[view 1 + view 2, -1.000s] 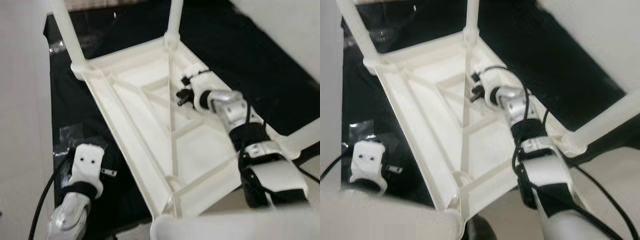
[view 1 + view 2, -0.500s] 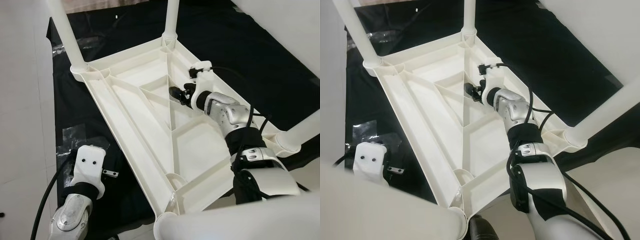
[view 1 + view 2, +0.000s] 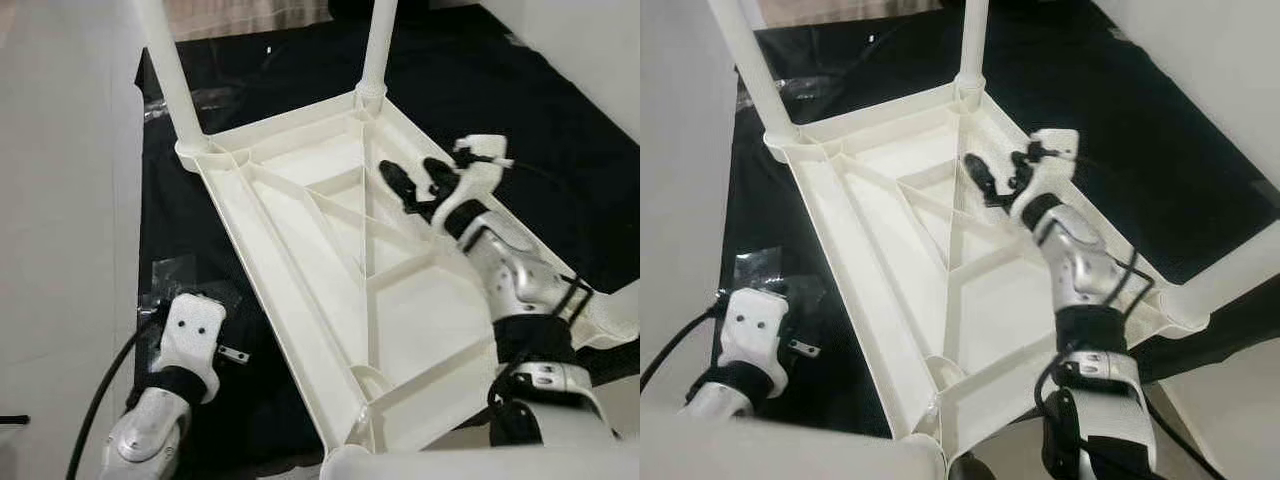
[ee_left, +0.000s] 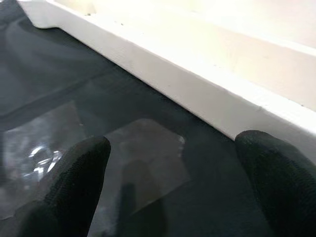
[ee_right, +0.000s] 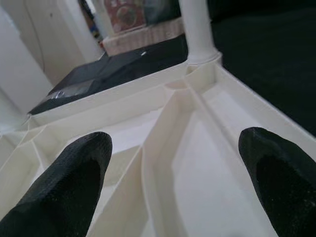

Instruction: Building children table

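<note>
Upturned white table (image 3: 300, 250) on black mat (image 3: 180, 230). Right gripper (image 3: 415, 182) wide, empty, above far ribs. Left gripper (image 4: 168, 187) wide, empty, over mat near left.

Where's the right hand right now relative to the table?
In the eye views the right hand hangs open over the ribbed underside of the upturned white table, on its right, near the far-right leg, holding nothing.

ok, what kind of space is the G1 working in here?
Likely a room in a home, used as a floor assembly spot. A white plastic table lies upside down on a black mat spread over pale floor, legs pointing up, with clear tape beside it.
</note>
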Tool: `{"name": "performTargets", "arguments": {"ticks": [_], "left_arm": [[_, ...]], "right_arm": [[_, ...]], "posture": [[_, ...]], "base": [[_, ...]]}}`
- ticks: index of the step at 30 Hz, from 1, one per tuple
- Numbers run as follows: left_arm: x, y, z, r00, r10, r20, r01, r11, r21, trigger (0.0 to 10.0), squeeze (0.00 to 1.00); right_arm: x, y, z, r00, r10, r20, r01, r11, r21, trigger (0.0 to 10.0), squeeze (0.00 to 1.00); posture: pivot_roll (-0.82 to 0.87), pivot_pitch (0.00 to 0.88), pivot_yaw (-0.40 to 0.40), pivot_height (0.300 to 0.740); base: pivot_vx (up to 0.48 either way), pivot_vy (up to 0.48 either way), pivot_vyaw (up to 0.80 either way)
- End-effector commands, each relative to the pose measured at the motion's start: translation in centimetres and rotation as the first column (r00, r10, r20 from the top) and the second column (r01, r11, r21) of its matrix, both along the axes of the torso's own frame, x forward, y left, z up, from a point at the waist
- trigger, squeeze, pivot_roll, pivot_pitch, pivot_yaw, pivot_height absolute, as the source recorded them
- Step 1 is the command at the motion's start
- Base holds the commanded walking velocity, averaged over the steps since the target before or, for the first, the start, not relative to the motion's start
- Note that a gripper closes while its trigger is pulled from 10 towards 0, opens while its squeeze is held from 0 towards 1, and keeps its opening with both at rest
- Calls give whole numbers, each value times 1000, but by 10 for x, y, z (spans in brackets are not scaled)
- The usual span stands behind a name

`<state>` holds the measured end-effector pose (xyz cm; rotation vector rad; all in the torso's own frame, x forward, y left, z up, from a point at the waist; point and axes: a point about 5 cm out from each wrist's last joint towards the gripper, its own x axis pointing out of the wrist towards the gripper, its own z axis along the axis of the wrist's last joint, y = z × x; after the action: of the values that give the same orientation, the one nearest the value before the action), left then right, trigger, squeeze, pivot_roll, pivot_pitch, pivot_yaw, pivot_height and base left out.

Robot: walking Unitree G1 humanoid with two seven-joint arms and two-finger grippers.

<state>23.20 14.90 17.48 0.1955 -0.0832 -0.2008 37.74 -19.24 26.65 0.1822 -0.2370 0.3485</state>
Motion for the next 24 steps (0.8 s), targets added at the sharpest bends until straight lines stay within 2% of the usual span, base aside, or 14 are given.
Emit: {"name": "performTargets", "arguments": {"ticks": [1,10,24], "left_arm": [[-1,7,-6,999,41,-14,-40,998,51,10000,0],[8,17,5,995,88,39,-92,991,101,10000,0],[13,18,7,995,86,50,-92,989,119,10000,0]], "right_arm": [[-10,-8,-3,1000,6,30,-7,999,47,10000,0],[-23,-7,-7,996,58,72,-66,992,107,10000,0],[-31,2,-14,994,69,85,-78,990,114,10000,0]], "posture": [[97,244,-15,740],[112,209,-7,740],[117,180,7,740]], "base": [[0,0,0],[0,0,0],[-280,0,0]]}}
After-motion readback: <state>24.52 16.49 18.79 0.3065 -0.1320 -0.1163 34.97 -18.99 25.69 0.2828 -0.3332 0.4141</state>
